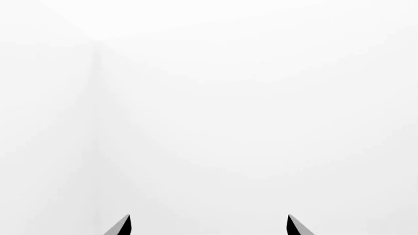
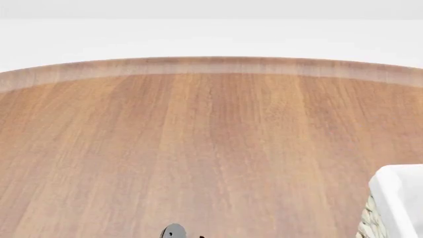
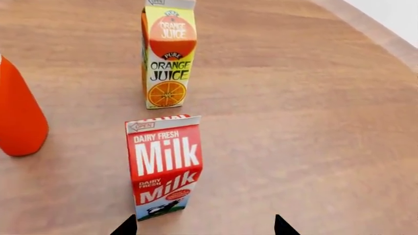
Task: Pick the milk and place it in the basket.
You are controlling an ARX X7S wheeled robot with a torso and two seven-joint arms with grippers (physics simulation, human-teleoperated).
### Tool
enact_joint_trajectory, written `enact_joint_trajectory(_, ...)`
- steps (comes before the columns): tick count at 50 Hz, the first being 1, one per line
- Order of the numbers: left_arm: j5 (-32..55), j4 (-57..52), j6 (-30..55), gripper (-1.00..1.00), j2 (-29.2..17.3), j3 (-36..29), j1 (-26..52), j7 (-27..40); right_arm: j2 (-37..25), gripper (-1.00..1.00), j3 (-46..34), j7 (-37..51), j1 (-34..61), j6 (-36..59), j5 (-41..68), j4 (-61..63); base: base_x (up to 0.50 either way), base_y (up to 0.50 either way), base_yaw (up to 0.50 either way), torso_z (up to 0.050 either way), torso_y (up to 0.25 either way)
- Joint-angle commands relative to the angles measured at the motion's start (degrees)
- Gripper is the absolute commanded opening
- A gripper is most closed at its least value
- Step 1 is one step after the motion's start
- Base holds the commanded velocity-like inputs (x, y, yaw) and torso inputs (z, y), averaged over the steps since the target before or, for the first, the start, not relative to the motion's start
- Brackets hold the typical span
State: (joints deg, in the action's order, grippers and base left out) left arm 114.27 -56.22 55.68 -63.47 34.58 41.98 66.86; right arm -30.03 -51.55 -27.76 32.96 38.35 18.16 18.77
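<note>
Wood table (image 3: 313,122); milk (image 3: 163,164) upright ahead of right gripper (image 3: 203,226) tips.

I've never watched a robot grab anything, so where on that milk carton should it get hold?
Probably across the milk carton's flat sides, around mid-body below the sloped red top. It stands upright, apart from the orange juice carton and the orange bottle, so the right gripper, open, can come straight in.

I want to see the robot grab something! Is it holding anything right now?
No, nothing yet. The right gripper is open, with the milk standing untouched on the table. The left gripper is open and empty.
</note>
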Motion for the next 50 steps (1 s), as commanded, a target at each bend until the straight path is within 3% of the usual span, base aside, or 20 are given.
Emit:
enact_joint_trajectory(1, -0.5, 0.1, -0.1, 1.0, 1.0, 1.1, 0.0, -1.1, 1.3, 1.0, 0.8, -0.8, 0.2, 0.3, -0.7, -0.5, 0.0, 0.0, 0.0, 0.0, 0.0)
enact_joint_trajectory(30, 0.3, -0.2, 0.4, 1.0, 1.3, 2.5, -0.5, -0.7, 2.2, 1.0, -0.9, -2.6, 0.8, 0.0, 0.1, -0.1, 0.0, 0.0, 0.0, 0.0, 0.0)
enact_joint_trajectory(50, 1.4, -0.7, 1.3, 1.0, 2.3, 4.9, -1.7, -0.4, 6.9, 1.0, -1.8, -6.6, 3.9, -4.4, 0.3, -10.3, 0.0, 0.0, 0.0, 0.0, 0.0)
